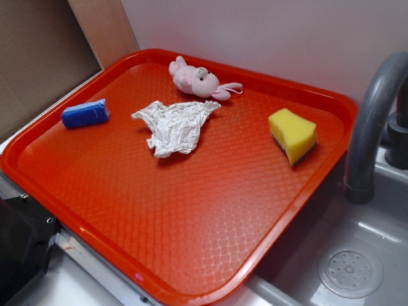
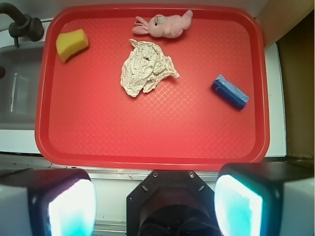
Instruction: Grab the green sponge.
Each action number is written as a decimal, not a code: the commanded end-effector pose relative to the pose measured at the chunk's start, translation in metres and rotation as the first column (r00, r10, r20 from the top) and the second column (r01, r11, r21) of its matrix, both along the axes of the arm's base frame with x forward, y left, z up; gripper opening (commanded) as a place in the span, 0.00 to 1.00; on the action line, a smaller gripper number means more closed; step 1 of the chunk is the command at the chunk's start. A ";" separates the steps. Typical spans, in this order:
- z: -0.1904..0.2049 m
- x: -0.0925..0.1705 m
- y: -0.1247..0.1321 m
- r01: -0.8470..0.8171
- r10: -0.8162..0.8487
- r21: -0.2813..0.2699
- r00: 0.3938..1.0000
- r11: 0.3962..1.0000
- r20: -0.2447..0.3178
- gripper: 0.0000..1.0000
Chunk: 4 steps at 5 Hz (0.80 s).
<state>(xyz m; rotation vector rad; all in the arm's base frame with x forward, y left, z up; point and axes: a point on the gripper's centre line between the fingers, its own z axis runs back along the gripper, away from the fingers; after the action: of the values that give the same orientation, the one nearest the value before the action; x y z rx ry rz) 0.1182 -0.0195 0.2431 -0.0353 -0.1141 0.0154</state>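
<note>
Hovering gripper (image 2: 155, 204): hung outside the tray's near long edge in the wrist view, its two fingers (image 2: 69, 206) spread wide with nothing between them; it did not show in the exterior view.
Tray (image 2: 147, 142): red, textured, set on a counter beside a grey sink (image 1: 357, 255); its near half lay bare.
Blue block (image 2: 230, 91): small and rectangular, lay near the tray's right short edge, slanted, well apart from everything else.
White rag (image 2: 146, 73): crumpled, lay around the tray's middle, toward the far long edge.
Green sponge (image 2: 72, 44): a chunky yellow foam block with a thin dark layer on its underside, rested in the tray's far left corner, near the grey faucet (image 1: 373, 121), well apart from the gripper and untouched.
Pink plush rabbit (image 2: 165, 24): lay on its side against the far long edge, just beyond the rag, close to it.
</note>
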 end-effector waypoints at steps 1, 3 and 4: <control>0.000 0.000 0.000 0.000 0.000 0.000 1.000 1.000 0.000 1.00; -0.027 0.062 -0.032 0.453 -0.473 0.138 0.855 0.881 0.213 1.00; -0.042 0.100 -0.047 0.640 -0.665 0.188 0.686 0.745 0.295 1.00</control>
<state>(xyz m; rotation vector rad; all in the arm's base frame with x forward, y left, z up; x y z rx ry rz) 0.2200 -0.0631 0.1889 -0.0168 -0.4118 -0.7492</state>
